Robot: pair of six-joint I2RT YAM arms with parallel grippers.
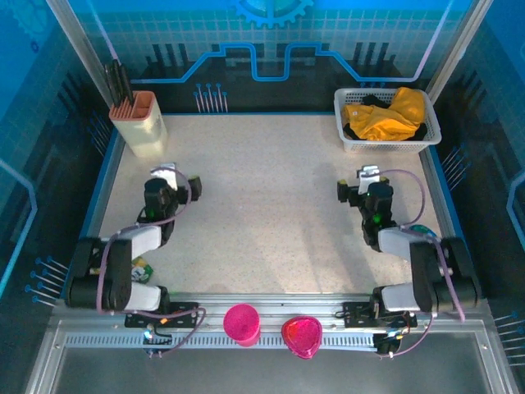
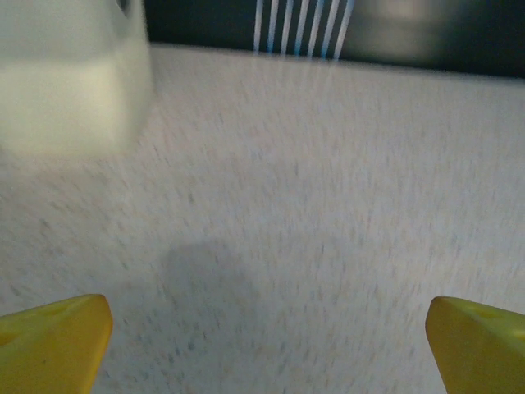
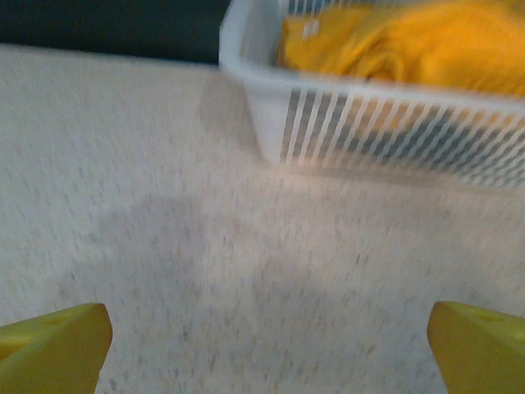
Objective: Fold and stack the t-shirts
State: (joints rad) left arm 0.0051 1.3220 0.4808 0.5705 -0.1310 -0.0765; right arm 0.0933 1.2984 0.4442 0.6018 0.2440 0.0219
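Note:
Crumpled orange-yellow t-shirts [image 1: 388, 114] lie heaped in a white slatted basket [image 1: 345, 131] at the back right of the table, with some black fabric among them. The right wrist view has the same t-shirts [image 3: 410, 45] and basket [image 3: 328, 123] ahead and to the right. My right gripper [image 1: 367, 176] hovers over bare table below the basket, open, yellow fingertips [image 3: 57, 345] wide apart with nothing between them. At the left of the table my left gripper [image 1: 171, 174] is also open and empty, its yellow fingertips [image 2: 53, 336] spread above the speckled tabletop.
A pale tub [image 1: 139, 125] holding dark utensils stands at the back left, seen blurred as the pale tub [image 2: 70, 78] in the left wrist view. A pink cup [image 1: 242, 322] and a pink bowl [image 1: 301, 335] sit on the front rail. A small green-yellow packet [image 1: 141, 266] lies by the left arm.

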